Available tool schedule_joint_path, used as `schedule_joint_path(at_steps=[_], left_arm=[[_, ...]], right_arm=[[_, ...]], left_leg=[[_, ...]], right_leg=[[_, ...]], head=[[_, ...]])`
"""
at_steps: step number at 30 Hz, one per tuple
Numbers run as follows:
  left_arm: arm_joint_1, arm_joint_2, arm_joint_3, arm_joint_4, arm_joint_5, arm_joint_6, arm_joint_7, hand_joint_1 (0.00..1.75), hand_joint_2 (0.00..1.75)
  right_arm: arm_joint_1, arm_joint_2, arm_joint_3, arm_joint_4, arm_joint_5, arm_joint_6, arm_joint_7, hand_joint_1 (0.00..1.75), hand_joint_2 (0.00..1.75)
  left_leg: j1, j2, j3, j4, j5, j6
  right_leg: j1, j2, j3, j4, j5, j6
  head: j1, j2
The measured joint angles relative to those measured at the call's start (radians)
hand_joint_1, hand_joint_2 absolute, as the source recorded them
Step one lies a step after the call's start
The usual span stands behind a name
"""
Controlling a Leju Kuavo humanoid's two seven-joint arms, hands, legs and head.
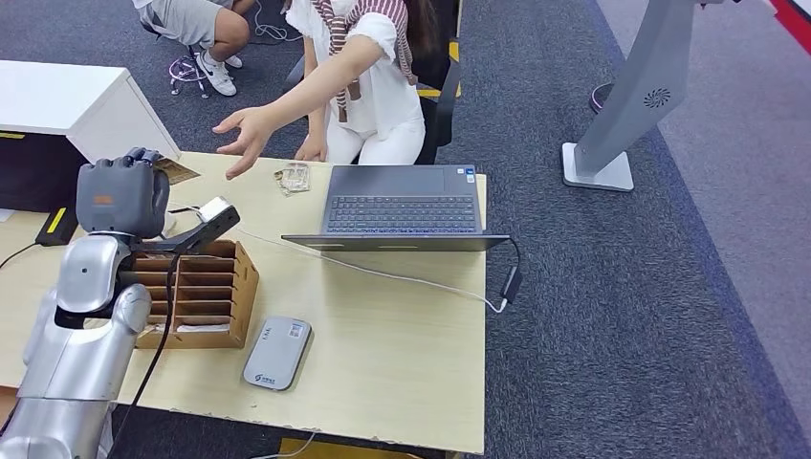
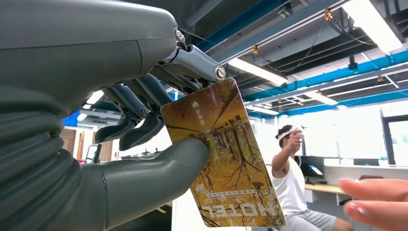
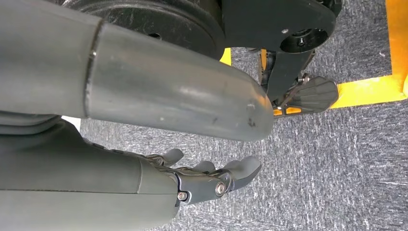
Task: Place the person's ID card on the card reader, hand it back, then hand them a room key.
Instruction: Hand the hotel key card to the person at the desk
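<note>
Slotted rack (image 1: 206, 292) on the table (image 1: 402, 373), at its left | card reader (image 1: 277, 352) lies just right of the rack, toward the near edge | laptop (image 1: 402, 206) sits further right at the far edge | person's hand (image 1: 244, 134) reaches over the far edge, left of the laptop

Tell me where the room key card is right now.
The room key card is pinched in the left hand, raised over the table's left side above the wooden card rack, toward the person's outstretched hand.

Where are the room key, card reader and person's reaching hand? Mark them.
room key (image 2: 226, 159): left wrist view, middle of its printed face.
card reader (image 1: 277, 353): head view, middle of its top.
person's hand (image 1: 244, 134): head view, palm.
</note>
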Motion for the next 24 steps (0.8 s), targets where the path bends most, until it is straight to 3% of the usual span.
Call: schedule_joint_path(at_steps=[17, 21, 24], left_arm=[[-0.069, -0.044, -0.001, 0.066, -0.024, -0.063, 0.021, 1.73, 1.75], [-0.076, -0.054, -0.002, 0.071, -0.025, -0.067, 0.022, 0.0, 1.75], [-0.078, -0.06, -0.003, 0.072, -0.028, -0.073, 0.023, 0.0, 1.75]], right_arm=[[-0.001, 0.0, 0.004, 0.0, 0.016, 0.002, -0.001, 0.0, 0.0], [-0.001, 0.0, 0.006, 0.0, 0.016, 0.002, -0.001, 0.0, 0.0], [-0.001, 0.0, 0.006, 0.0, 0.016, 0.002, -0.001, 0.0, 0.0]], left_leg=[[0.0, 0.001, 0.0, 0.0, 0.0, 0.0], [0.0, 0.001, 0.0, 0.0, 0.0, 0.0], [0.0, 0.001, 0.0, 0.0, 0.0, 0.0]], right_leg=[[0.0, 0.001, -0.001, 0.0, 0.0, 0.0], [0.0, 0.002, -0.001, 0.0, 0.0, 0.0], [0.0, 0.002, -0.001, 0.0, 0.0, 0.0]], head=[[0.0, 0.0], [0.0, 0.0], [0.0, 0.0]])
